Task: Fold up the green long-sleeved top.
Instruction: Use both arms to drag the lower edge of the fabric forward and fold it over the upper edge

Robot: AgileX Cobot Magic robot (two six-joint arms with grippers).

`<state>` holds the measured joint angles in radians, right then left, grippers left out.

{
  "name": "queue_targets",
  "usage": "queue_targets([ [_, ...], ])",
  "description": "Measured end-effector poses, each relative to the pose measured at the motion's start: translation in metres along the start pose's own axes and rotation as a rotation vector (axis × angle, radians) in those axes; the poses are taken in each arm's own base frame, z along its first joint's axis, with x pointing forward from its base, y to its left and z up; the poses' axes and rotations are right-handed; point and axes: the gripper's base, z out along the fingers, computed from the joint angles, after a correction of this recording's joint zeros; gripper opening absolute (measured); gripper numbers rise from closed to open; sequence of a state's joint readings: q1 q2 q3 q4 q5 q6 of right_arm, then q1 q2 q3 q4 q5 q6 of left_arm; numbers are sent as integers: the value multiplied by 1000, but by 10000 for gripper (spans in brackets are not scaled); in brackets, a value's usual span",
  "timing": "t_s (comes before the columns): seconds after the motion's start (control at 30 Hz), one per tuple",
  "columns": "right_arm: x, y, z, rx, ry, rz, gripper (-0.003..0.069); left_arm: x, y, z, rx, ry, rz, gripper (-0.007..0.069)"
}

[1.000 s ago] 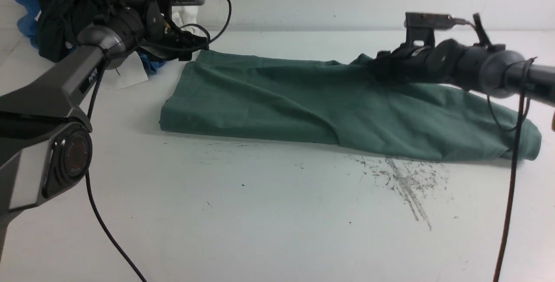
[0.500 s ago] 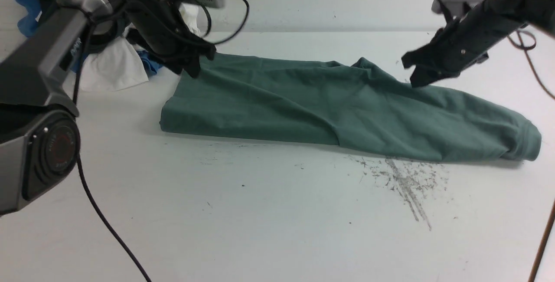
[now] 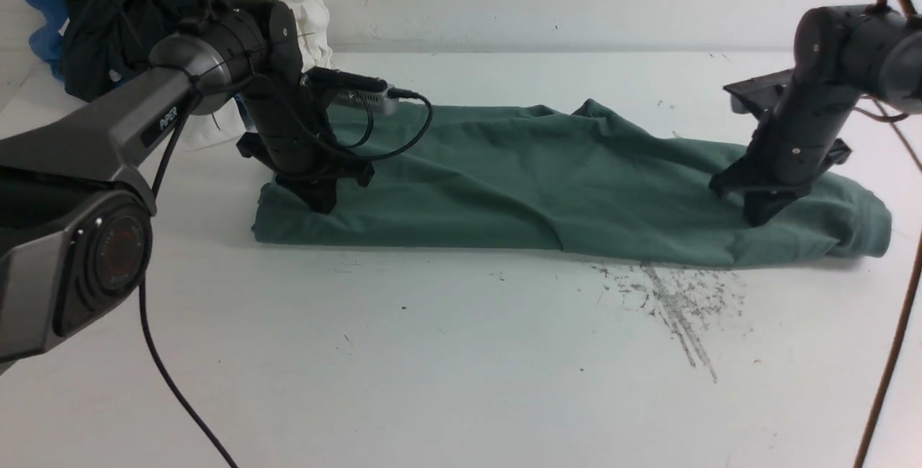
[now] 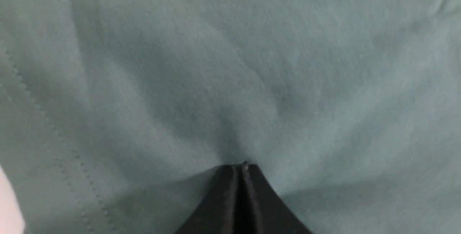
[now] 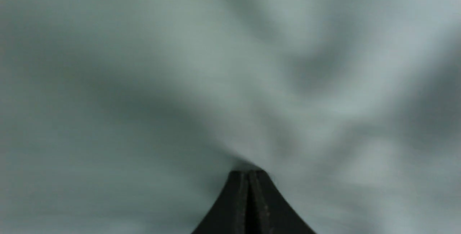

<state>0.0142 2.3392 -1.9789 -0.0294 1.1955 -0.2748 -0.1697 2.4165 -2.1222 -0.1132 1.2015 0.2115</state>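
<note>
green top (image 3: pixel 547 180); left hand (image 3: pixel 322 204), right hand (image 3: pixel 758 218) tip-down

Lab: scuffed white table (image 3: pixel 461 381), robot arm (image 3: pixel 108 129)

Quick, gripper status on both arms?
Left gripper: closed, resting on the green long-sleeved top near its left end.
Right gripper: closed, resting on the same top near its right end.
</note>
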Motion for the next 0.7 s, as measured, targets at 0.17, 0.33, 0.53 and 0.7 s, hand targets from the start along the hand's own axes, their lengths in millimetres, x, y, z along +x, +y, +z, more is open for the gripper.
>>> queue_targets([
  [0.17,8,-33,-2,12,-41,83,-14,18,0,-6,-35,62,29,-7],
  [0.33,4,-36,-28,-4,-131,117,-14,21,-3,-23,-29,43,28,-7],
  [0.53,-13,-4,-57,-289,-300,119,-14,12,-22,-63,122,-127,-23,-7],
  [0.7,-39,62,-57,-537,-453,-46,-14,7,-42,-57,226,-150,14,-7],
])
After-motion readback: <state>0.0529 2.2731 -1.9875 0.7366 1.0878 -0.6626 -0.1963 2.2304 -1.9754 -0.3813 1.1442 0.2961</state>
